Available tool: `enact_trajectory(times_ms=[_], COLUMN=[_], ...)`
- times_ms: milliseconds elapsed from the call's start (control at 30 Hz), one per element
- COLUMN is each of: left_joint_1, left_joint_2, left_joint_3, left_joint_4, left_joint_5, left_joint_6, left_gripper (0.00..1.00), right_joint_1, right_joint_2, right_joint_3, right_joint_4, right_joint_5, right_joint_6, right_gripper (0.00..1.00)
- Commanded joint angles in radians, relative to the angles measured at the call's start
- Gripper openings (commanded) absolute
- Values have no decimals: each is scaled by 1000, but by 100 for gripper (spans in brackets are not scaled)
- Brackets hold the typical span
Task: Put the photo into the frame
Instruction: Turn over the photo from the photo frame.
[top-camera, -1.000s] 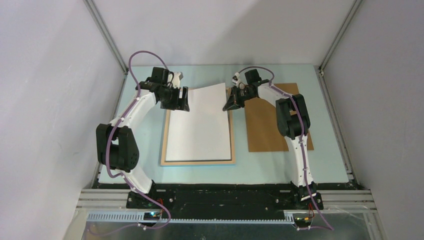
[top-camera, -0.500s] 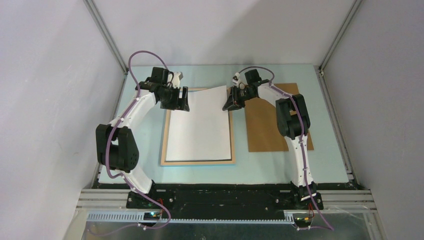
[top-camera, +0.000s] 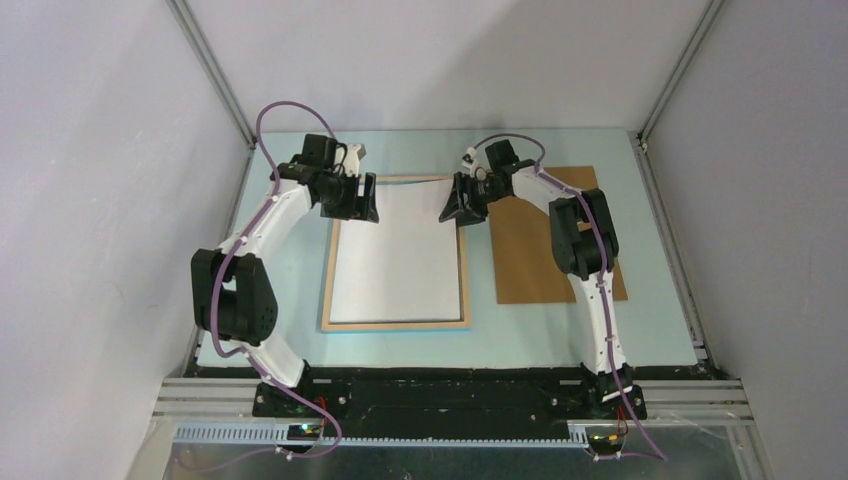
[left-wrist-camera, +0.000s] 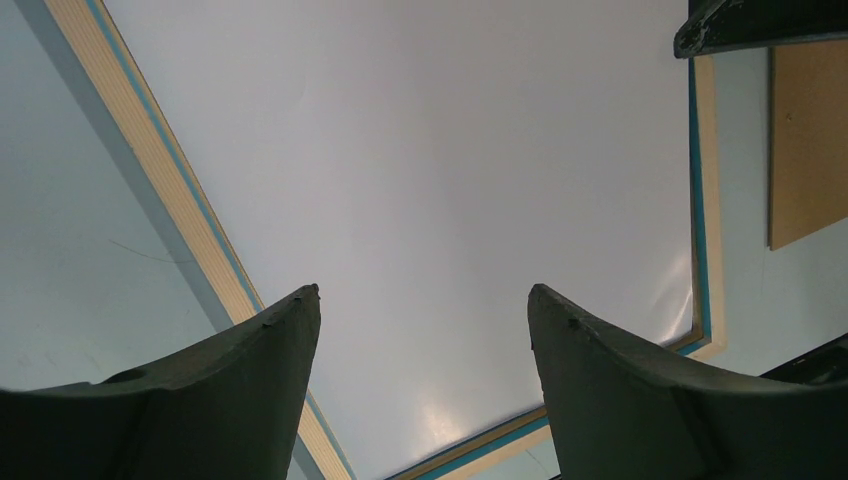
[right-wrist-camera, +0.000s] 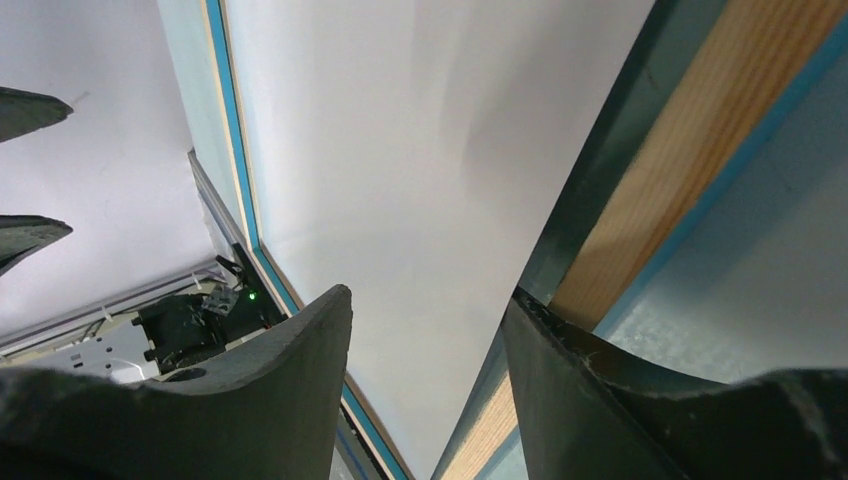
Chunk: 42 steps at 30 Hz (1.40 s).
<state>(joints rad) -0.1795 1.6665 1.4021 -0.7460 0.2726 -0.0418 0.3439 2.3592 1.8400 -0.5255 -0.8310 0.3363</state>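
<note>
The photo, a thin, smooth rectangular sheet, lies white back up inside the frame, its far right corner still slightly raised. The frame's pale wooden face is uppermost, with blue along its edges. Both long axes run from the near side of the pale blue desk to the far side. The left claw hangs over the frame's far left corner and the right claw over its far right corner, each with jaws apart and empty. A plain brown board lies to the right.

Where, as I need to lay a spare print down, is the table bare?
Widest bare table: the strip left of the frame, under the left arm. Another runs along the far edge behind the frame. The gap between frame and brown backing board is narrow. Crowded: the frame's far corners, where the left gripper and right gripper sit over the photo.
</note>
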Motion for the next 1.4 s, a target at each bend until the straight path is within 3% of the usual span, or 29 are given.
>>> enact_trajectory(times_ms=[0, 600, 1367], left_joint_1=[11, 12, 37], left_joint_2=[-67, -81, -110], left_joint_3=[-12, -18, -32], left_joint_4=[12, 12, 12], left_joint_5=[10, 16, 2], left_joint_6=[22, 23, 29], left_gripper=[81, 81, 81], right_joint_1=[10, 0, 201], right_joint_2=[-53, -147, -77], right_joint_3=[10, -16, 65], right_joint_4=[-36, -72, -108], right_joint_5=[62, 183, 304], right_joint_6=[-30, -98, -241], right_gripper=[62, 65, 62])
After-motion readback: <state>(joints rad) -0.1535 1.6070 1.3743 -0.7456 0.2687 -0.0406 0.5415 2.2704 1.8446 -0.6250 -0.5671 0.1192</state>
